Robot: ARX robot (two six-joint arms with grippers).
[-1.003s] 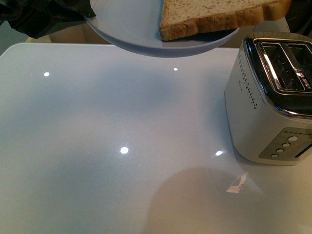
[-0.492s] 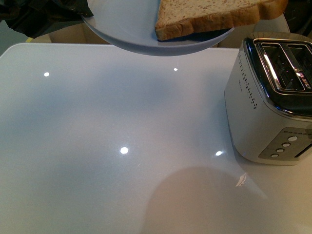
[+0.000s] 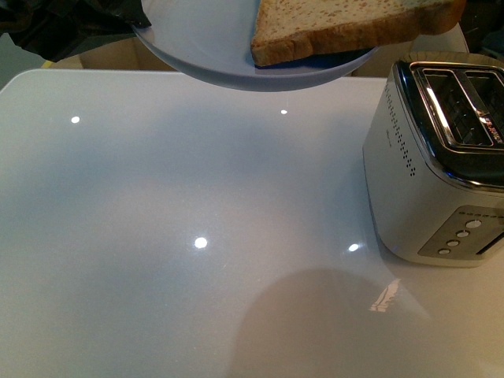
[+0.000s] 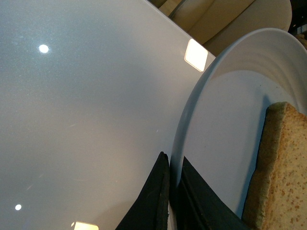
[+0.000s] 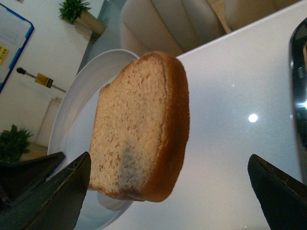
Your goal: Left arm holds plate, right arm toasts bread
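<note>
- Front view: mounted on my body, it faces forward and down over the table (image 3: pixel 157 197). The toaster (image 3: pixel 429 173) is at right and the plate (image 3: pixel 205 47) at the far edge, cropped.
- Left wrist view: very close, sighting along my left gripper (image 4: pixel 171 165) onto the plate rim.
- Right wrist view: close, facing the bread (image 5: pixel 144 129) ahead of the fingers of my right gripper (image 5: pixel 169 160).
- All three views share the plate and bread.

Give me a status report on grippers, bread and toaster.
Left gripper clamped on plate rim, plate held above table. Right gripper open, bread ahead of its fingers, no contact. Bread on plate, overhanging toward toaster. Toaster slots look empty.
</note>
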